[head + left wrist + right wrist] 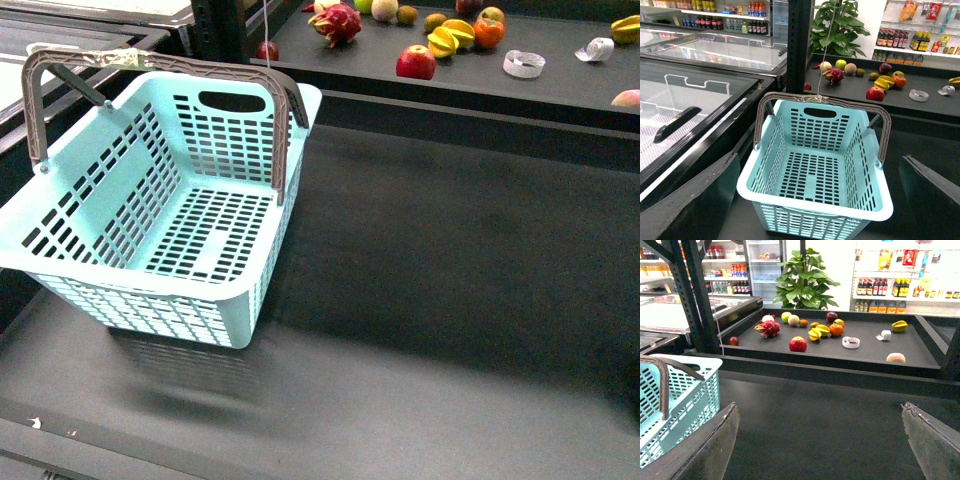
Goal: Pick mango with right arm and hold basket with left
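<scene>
Right wrist view: right fingers [715, 440], spread wide and empty, face the mango [823, 330] well ahead, near the bench's [870, 357] far edge.

The left gripper [820, 156] is being held wide open in the left wrist view. Its two dark fingers [695, 200] are being spread far apart, each one narrowing toward its tip, and both tips are being pointed forward and slightly downward. The right gripper [818, 405] is being shown in a matching pose in the right wrist view: its fingers [935, 440] are being held well apart, with pale, rough edges being seen along their inner sides. Neither arm is being caught by the front view, so the pose of the arms cannot be told.
</scene>
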`<state>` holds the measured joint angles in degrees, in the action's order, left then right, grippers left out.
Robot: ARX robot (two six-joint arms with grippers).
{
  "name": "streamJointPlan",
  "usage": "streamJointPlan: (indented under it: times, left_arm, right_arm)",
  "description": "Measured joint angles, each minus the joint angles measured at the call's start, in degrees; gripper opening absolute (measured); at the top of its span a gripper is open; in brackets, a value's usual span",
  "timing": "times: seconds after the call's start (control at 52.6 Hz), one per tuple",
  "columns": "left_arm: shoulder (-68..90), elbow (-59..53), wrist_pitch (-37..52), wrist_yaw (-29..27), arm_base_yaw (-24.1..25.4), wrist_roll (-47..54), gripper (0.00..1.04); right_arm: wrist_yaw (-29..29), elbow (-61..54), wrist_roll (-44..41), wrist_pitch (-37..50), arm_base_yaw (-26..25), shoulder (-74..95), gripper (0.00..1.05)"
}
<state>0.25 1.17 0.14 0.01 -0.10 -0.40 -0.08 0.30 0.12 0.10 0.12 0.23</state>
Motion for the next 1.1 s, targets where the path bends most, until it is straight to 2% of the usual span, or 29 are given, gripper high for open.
streamJointPlan:
  times: [0.684,0.703,0.722,0.741,0.779,0.836,0.912,1.102]
  left_arm:
    - [0.0,0.0,0.0,-0.1,0.0,0.0,0.99]
    - [0.7,0.0,1.0,-4.7,-1.5,-1.5,0.99]
    - [2.9,-0.1,4.6,-13.2,-4.4,-3.9,0.99]
    - [4.7,-0.1,7.1,-18.2,-6.2,-5.4,0.99]
    - [8.6,0.0,11.5,-24.9,-8.5,-7.7,0.99]
    - [16.5,0.0,17.7,-32.0,-10.3,-13.0,0.99]
    - [26.9,0.4,23.8,-34.0,-10.6,-18.1,0.99]
    - [54.8,7.9,35.8,-32.5,-12.9,-29.2,0.99]
  right_arm:
    - [0.0,0.0,0.0,0.0,0.0,0.0,0.97]
    - [0.0,0.0,0.0,0.0,0.0,0.0,0.97]
    - [0.0,0.0,0.0,0.0,0.0,0.0,0.97]
    - [0.0,0.0,0.0,0.0,0.0,0.0,0.97]
    - [0.1,0.0,0.0,0.0,0.0,0.0,0.97]
    - [0.0,0.0,0.0,0.0,0.0,0.0,0.97]
    - [0.0,0.0,0.0,0.0,0.0,0.0,0.97]
    - [0.0,0.0,0.0,0.0,0.0,0.0,0.97]
